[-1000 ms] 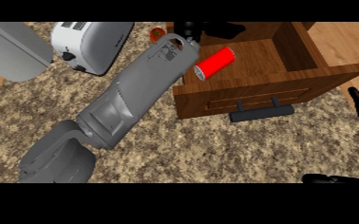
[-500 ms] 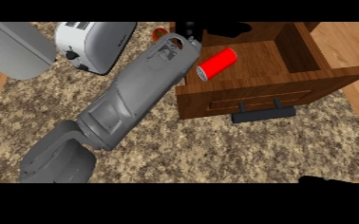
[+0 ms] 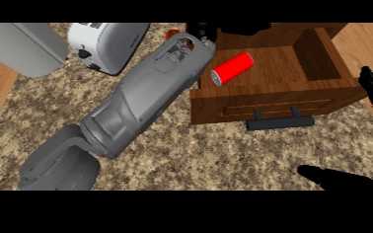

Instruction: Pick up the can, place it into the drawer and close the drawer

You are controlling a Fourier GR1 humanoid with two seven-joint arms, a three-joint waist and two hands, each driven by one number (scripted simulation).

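Observation:
The red can lies on its side inside the open wooden drawer, near the drawer's left wall. My left forearm runs from the lower left up to the drawer's back left corner. My left hand shows black there, behind the can and apart from it, with its fingers spread along the top; part of it is cut off. The drawer's black handle sticks out toward me. My right hand rests at the lower right edge with straight fingers, holding nothing.
A silver toaster stands left of the drawer, and a grey appliance sits at the far left. A small orange object peeks out behind my left wrist. The speckled counter stretches in front of the drawer.
The whole scene has drifted slightly to the right in view. The can stays in the drawer. My right hand's fingers show a little more at the lower right.

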